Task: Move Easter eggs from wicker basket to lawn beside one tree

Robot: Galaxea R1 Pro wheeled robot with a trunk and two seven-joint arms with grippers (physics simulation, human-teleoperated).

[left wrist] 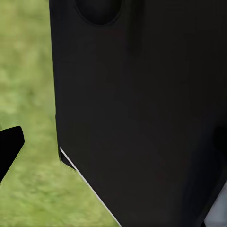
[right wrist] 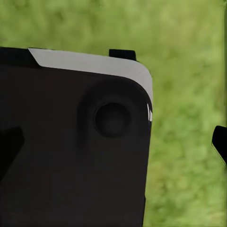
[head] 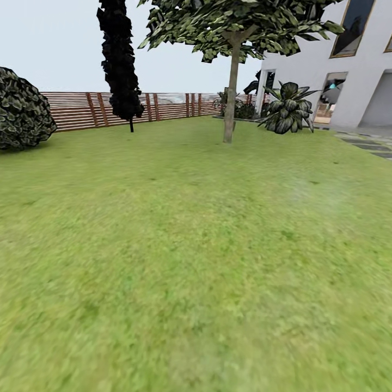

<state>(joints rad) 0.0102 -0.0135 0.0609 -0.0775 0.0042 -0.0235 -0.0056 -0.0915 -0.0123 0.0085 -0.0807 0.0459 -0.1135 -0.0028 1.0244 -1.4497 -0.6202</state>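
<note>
On the way across the garden; egg moving seems not yet begun

Open lawn [head: 185, 261] lies ahead, a pale-trunked tree [head: 231, 92] standing far off near the house [head: 348, 65]; wrist views show dark robot body over grass; basket and eggs unseen; jaw state cannot be told.

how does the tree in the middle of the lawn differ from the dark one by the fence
The middle tree has a bare, pale grey-brown trunk topped by a wide, spreading green canopy; the dark tree is a narrow, near-black column of foliage on a short thin stem. The middle tree stands out on the lawn, nearer the white house; the dark one stands close to the wooden fence. Both rise well above the fence.
</note>
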